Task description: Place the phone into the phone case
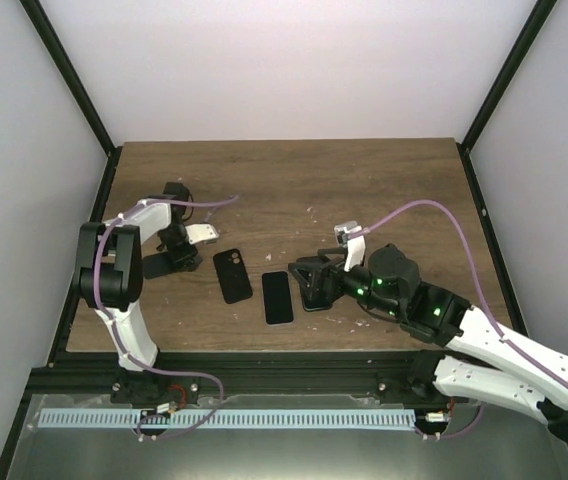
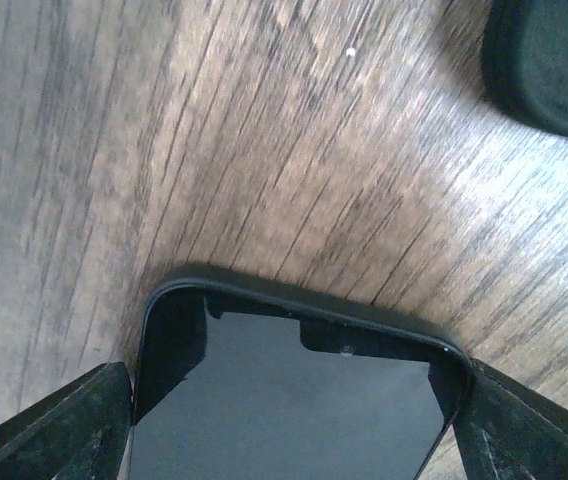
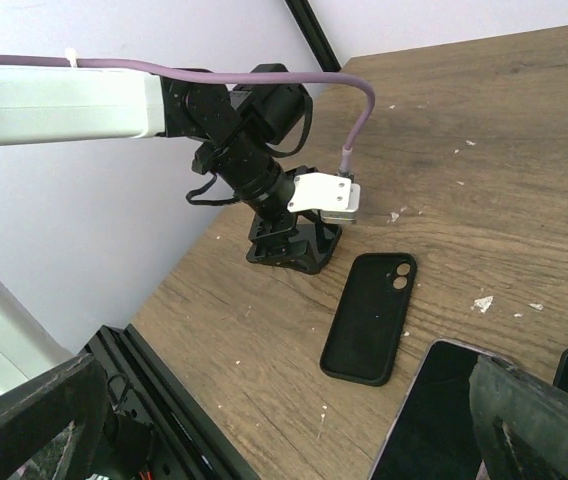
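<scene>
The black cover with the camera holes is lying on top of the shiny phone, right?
Not on top. The black cover lies beside the phone, on its left, not touching it. The top external view shows the gap.

text: none legible; labels: none; brands: none; numbers: none
</scene>
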### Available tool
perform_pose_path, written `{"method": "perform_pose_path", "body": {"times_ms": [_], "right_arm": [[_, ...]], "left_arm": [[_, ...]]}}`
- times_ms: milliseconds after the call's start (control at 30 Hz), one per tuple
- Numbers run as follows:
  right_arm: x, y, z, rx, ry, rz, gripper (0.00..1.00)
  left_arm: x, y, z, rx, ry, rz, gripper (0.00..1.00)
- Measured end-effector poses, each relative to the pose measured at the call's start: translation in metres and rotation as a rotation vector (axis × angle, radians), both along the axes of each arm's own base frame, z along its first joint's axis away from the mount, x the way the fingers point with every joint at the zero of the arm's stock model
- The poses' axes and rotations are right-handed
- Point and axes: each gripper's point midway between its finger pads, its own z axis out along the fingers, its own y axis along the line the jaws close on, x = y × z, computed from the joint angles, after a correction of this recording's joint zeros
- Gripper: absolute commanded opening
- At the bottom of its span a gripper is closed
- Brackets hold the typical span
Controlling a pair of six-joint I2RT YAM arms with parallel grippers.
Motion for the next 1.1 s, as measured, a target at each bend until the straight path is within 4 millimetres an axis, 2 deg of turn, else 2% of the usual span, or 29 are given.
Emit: {"method": "perform_pose_path", "body": {"times_ms": [133,400,533,800,900,1100], "right_arm": [[0.002,0.004,0.0,-0.012,0.0,0.002,1.0],[0.008,0.014,0.003,-0.048,-0.016,0.014,1.0],[0.011,0.018,0.0,-0.072,-0.022,0.02,1.0],[0.014,0.019,-0.001,-0.093,-0.04,0.021,1.0],[0.014,0.018,0.0,-0.09,-0.042,0.019,1.0],[0.011,0.011,0.011,-0.056,-0.054,0.013,1.0]], "left_arm": [[-0.004,0.006,-0.001,-0.023,0.006,0.027,0.89],[-0.009,0.039,-0.001,-0.016,0.025,0.115,0.92],[-0.014,0.049,-0.001,-0.004,0.022,0.134,0.92],[-0.014,0.052,-0.002,0.007,0.027,0.15,0.84],[-0.014,0.051,-0.001,0.01,0.031,0.151,0.78],[-0.006,0.042,0.002,0.01,0.003,0.172,0.7]]}}
